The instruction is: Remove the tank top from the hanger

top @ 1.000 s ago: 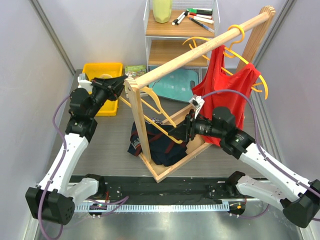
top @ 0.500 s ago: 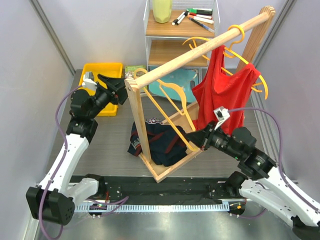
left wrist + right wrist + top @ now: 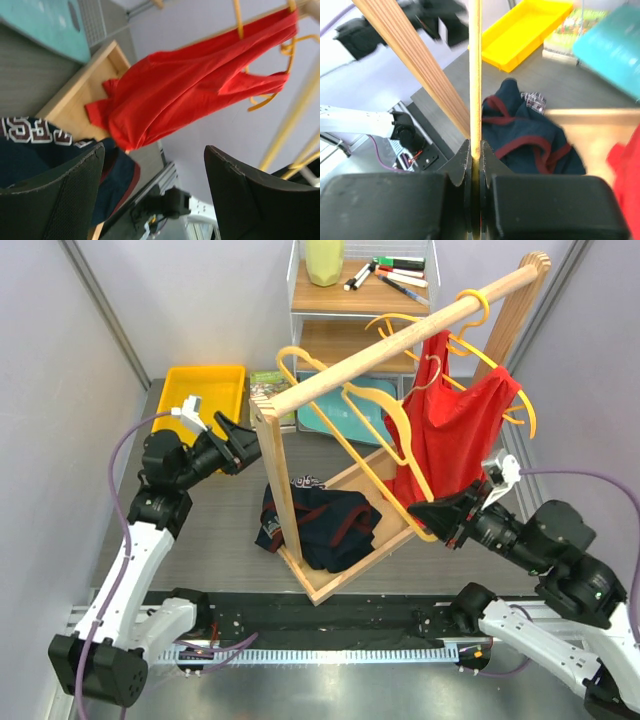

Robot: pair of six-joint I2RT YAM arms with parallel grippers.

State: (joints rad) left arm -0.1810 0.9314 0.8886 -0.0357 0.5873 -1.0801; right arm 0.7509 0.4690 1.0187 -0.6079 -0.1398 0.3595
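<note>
Late stage by the look of it: navy tank top (image 3: 320, 525) heaped mid-worktop toward the near edge, inside the rack base (image 3: 330, 585), off the yellow hanger (image 3: 475, 75). Right gripper (image 3: 445, 520) clamped on that bare hanger's bar, jaws almost shut. Left gripper (image 3: 235, 435) spread wide near the left edge, holding nothing. Next, likely: set hanger aside without snagging the red tank top (image 3: 455, 430) hung toward the far right corner.

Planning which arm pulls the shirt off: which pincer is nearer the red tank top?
Right. The right pincer, shut on a yellow hanger, sits by the red tank top at its lower hem. The left pincer is open, just left of the wooden rack.
</note>
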